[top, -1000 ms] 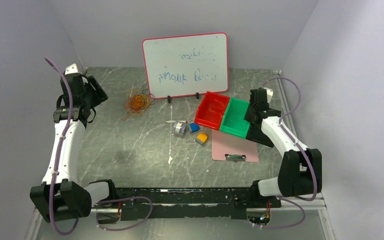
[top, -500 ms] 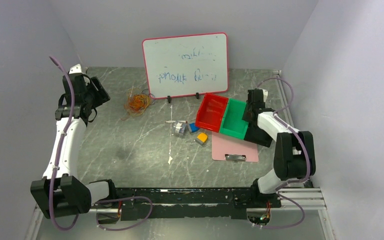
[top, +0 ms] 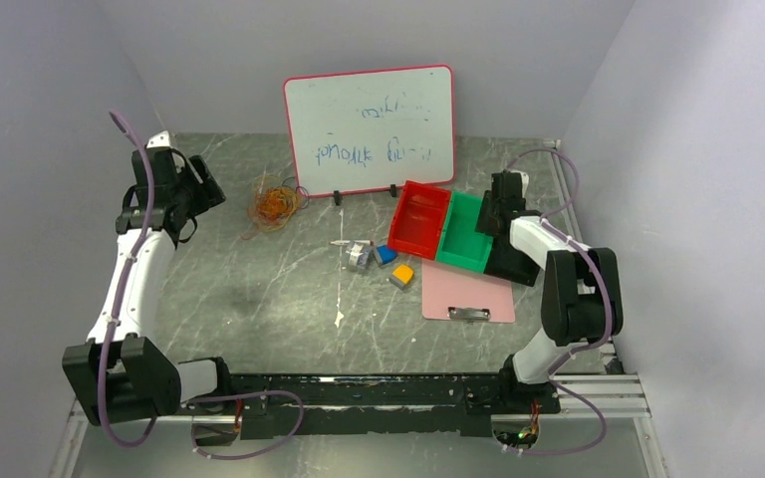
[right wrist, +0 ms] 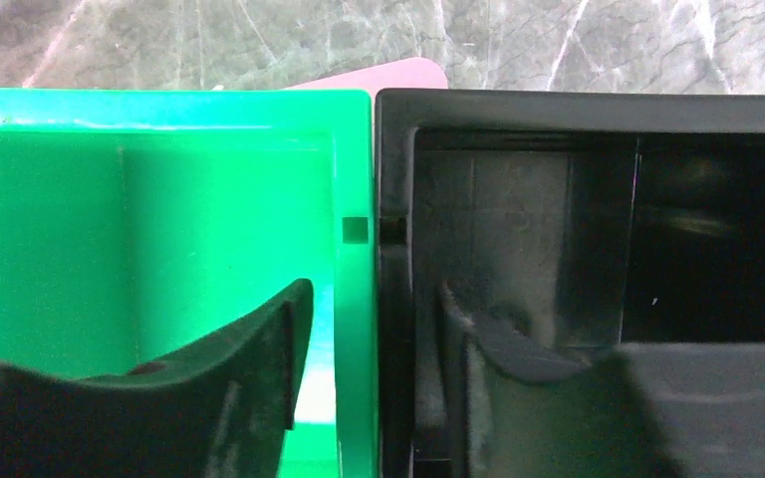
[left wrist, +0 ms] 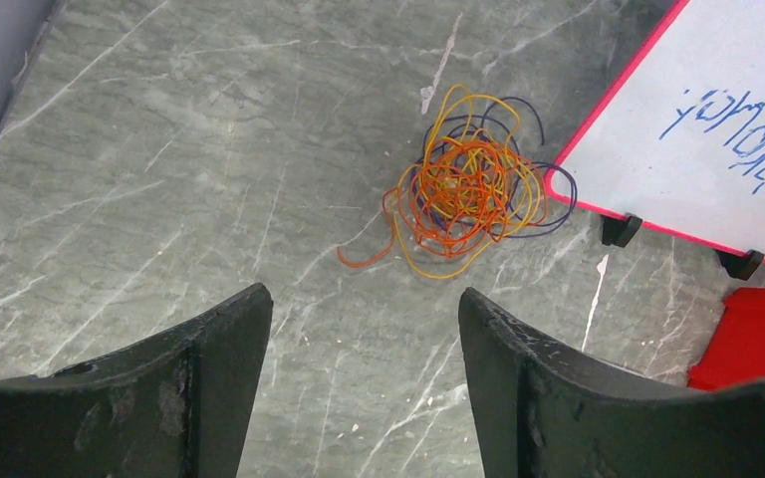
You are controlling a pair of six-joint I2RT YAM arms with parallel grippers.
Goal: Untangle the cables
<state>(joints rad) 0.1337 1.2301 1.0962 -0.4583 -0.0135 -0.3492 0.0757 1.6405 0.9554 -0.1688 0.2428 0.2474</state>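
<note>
While the cables [left wrist: 463, 194] lie as one tangle in the upper middle of the left wrist view, the left gripper [left wrist: 364, 309] hangs above the grey marbled worktop [left wrist: 159, 149] at the bottom of that frame. Its jaws are spread wide with nothing between them. The tangle is well apart from them. It is mostly orange and yellowish loops over dark purple ones, and one orange end trails toward the lower left. A dark loop reaches to the red-framed corner of the whiteboard [left wrist: 697, 119] at the upper right; whether it touches is unclear.

From the overhead view the cables [top: 275, 204] sit left of centre in the upper part of the frame, just beside the whiteboard's lower left corner, and the left gripper [top: 204, 194] is to their left.

At the right of that view the right gripper [top: 498, 204] is down over the green bin [top: 468, 234] and the black bin [top: 513, 261], with a red bin [top: 420, 219] beside the green one. Its wrist view shows its jaws parted and straddling the two adjoining walls, one finger inside each bin, gripping nothing.
</note>
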